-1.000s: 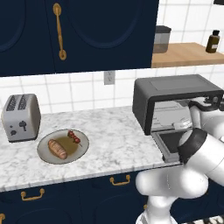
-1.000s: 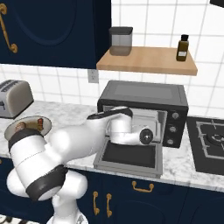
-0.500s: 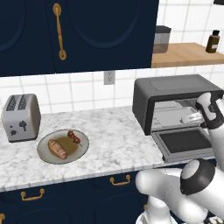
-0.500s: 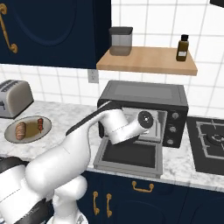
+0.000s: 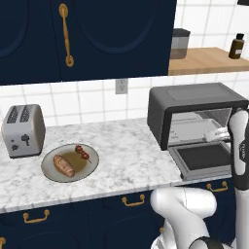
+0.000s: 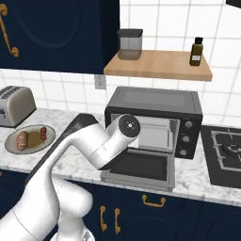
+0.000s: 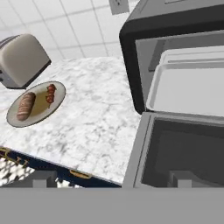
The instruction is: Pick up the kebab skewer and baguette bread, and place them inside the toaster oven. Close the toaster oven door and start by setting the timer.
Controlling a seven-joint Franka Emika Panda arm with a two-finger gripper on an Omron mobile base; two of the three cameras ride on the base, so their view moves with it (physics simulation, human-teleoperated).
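The arm has swung up off the dropped toaster oven door (image 7: 183,153), hand wide open and empty; baguette bread (image 7: 26,106) and kebab skewer (image 7: 50,93) wait on the plate (image 7: 58,98) far to its left (nothing loaded yet)

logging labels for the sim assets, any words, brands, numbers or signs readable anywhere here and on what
No text can be read in any view.
Toaster oven: knob column on its right side has marks too small to read.
Brown bottle on the shelf: no readable label.
Grey canister on the shelf: plain.
Silver toaster: dark controls, no lettering.
Grey plate with the baguette bread and kebab skewer: no print.
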